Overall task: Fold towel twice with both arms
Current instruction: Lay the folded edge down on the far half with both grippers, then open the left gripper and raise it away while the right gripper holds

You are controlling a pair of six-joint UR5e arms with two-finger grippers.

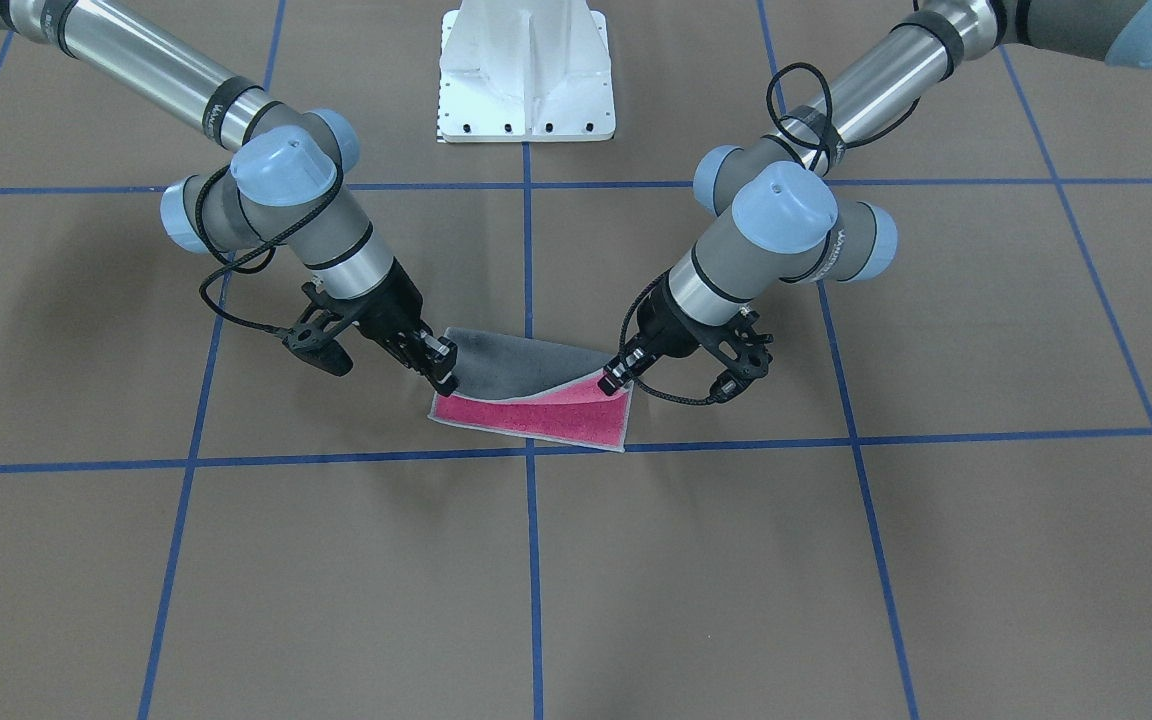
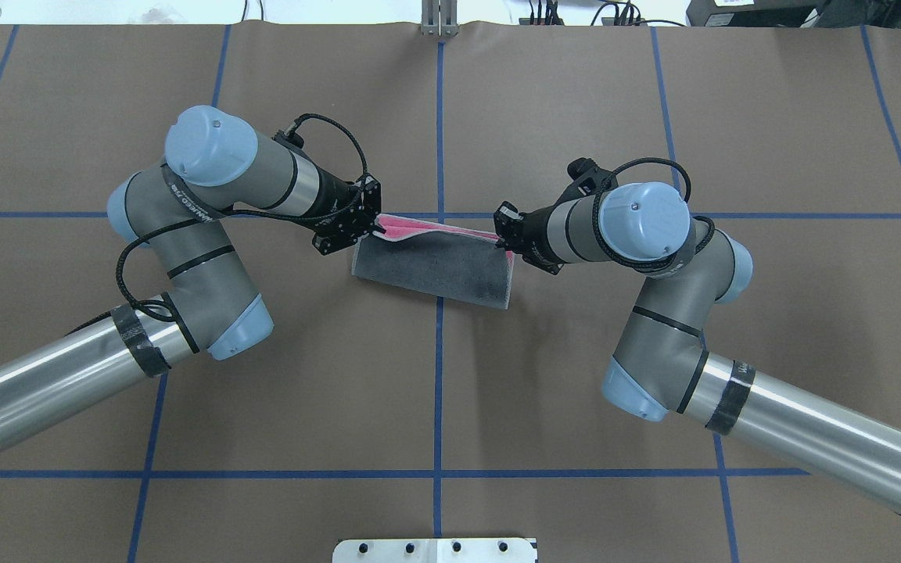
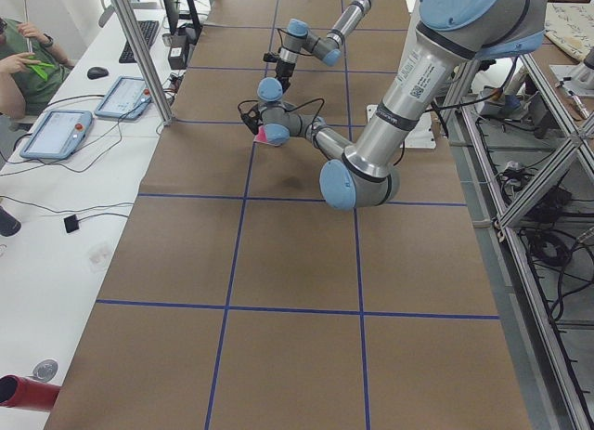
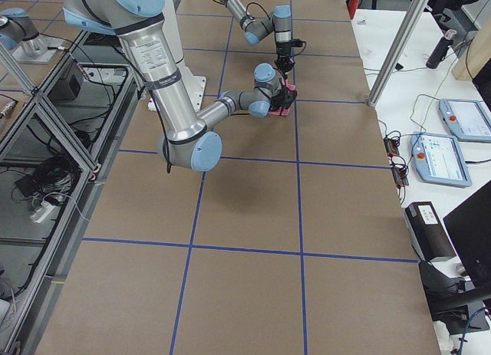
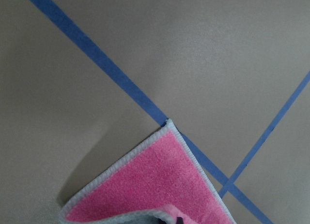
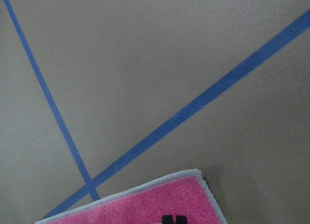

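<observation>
Between left claw and right claw, the towel lies on the table. Its grey flap is held over the pink face, with a pink strip beyond the claws uncovered. Each claw pinches a flap corner. Judged: first fold unfinished, second not begun. Arm lettering illegible.

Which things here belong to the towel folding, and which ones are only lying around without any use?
Part of the job: towel; left gripper and right gripper, both shut on its lifted edge.
Just lying about: tablet; keyboard; mouse; red cylinder.
</observation>
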